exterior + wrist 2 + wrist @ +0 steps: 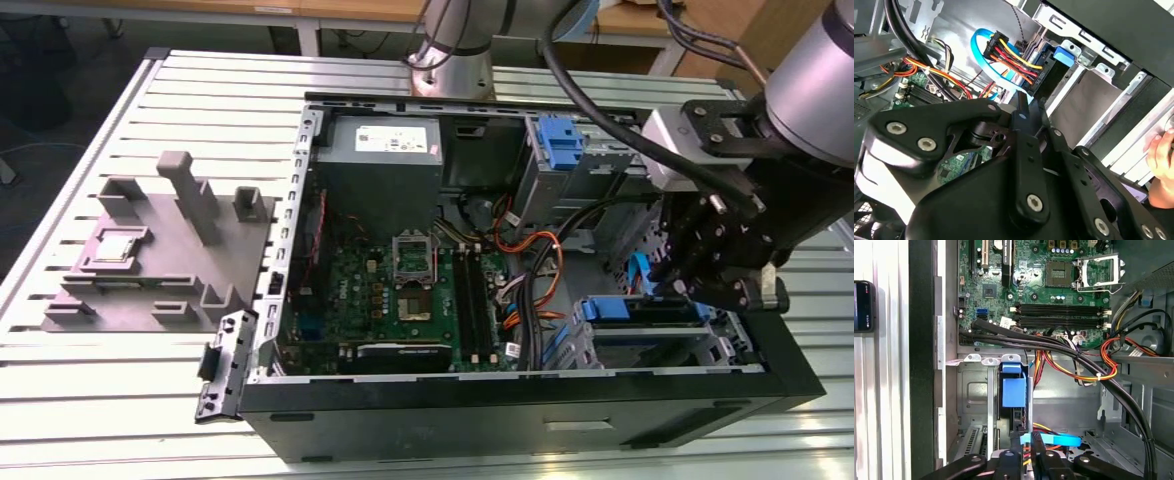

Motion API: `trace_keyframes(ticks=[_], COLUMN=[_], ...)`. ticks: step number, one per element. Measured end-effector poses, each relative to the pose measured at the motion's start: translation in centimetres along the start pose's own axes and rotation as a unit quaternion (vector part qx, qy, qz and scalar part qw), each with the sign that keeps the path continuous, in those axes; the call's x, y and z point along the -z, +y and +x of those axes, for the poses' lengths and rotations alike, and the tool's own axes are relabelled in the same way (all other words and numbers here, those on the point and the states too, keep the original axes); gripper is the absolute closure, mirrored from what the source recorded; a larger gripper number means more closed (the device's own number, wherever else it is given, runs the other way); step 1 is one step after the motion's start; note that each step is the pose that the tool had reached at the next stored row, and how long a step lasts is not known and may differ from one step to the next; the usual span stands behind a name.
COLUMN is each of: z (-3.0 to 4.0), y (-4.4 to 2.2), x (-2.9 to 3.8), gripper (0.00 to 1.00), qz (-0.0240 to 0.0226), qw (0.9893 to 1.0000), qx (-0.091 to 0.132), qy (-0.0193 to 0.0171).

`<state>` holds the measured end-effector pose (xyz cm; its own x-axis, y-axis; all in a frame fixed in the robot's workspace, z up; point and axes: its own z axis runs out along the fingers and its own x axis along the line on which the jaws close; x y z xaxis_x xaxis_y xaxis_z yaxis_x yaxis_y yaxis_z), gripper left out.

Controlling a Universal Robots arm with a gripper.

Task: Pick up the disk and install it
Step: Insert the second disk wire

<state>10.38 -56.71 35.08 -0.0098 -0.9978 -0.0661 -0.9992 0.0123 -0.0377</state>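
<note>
The disk (1014, 390) sits edge-on in the drive bay at the case's front corner, its blue frame facing out. In the exterior view the disk (625, 309) lies low in the bay at that view's right. My gripper (683, 285) hangs just above that bay. In both wrist views my black fingers stand close together with nothing seen between them, the gripper (1026, 445) a short way from the blue frame. In the second wrist view the gripper (1023, 102) points toward the disk (1064, 55) and a wired connector (1019, 60) beside it.
The open computer case (534, 410) lies on a slatted table. Inside are the motherboard (400, 290), a grey power supply (384, 140), an upright blue latch piece (558, 140) and loose cables (1089, 370). A grey fixture (160, 250) stands at the exterior view's left. A hand (1161, 155) is near the case.
</note>
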Motion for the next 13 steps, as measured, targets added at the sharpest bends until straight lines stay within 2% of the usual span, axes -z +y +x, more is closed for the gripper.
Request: trace_keyframes(ticks=[2, 4, 13], z=[0.00, 0.00, 0.00], y=[0.00, 0.00, 0.00], x=[0.00, 0.01, 0.01], gripper=[0.78, 0.90, 0.90], qz=[-0.0001, -0.0002, -0.0010], qw=[1.0000, 1.0000, 1.0000], qx=[0.000, 0.000, 0.000], qy=[0.0000, 0.0000, -0.0003])
